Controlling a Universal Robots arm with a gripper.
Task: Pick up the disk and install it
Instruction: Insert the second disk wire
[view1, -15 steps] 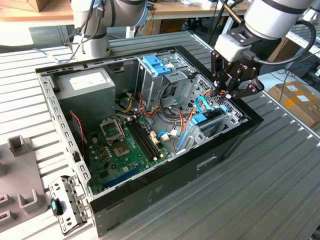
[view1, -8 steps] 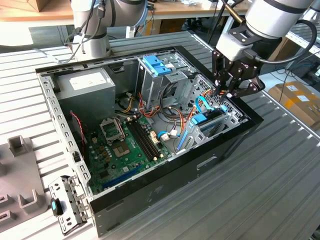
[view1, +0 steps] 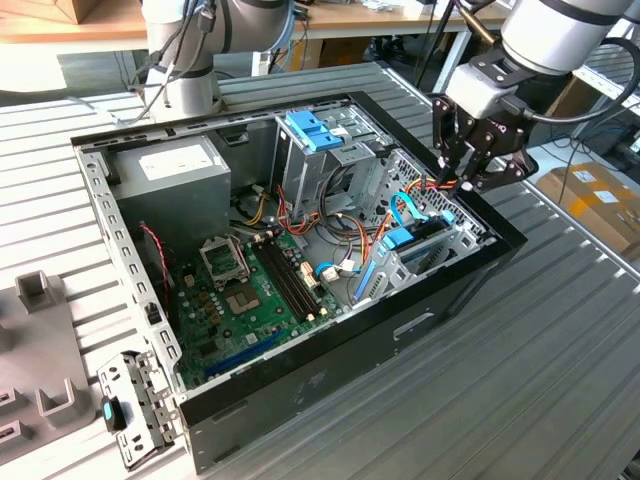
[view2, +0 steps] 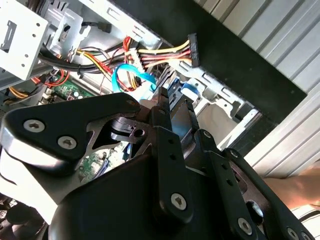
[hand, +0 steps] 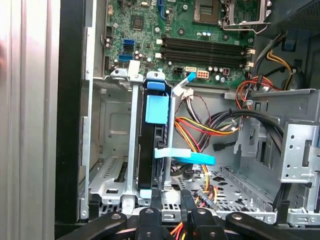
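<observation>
Over the case's right-hand drive cage (view1: 425, 245), hovering with the tool (view1: 470, 170) narrowed, apparently gripping nothing, just beside the disk (hand: 152, 145) standing edgewise in its bay, needing square alignment and clearance from the loose cables (hand: 200, 125).

The exterior view looks down at a slant from some way off, taking in the whole open computer case (view1: 300, 280) on the ribbed tabletop (view1: 560, 360), with the arm reaching in over the case's side nearest the exterior view's right. The first wrist view looks along the pincer (hand: 172, 212) into the case, close above the drive cage (hand: 115, 150), the motherboard (hand: 190, 30) beyond. The second wrist view sits close behind the pincer's dark links (view2: 165, 165), facing past them. Both wrist views share the bundle of coloured cables (hand: 200, 127).
</observation>
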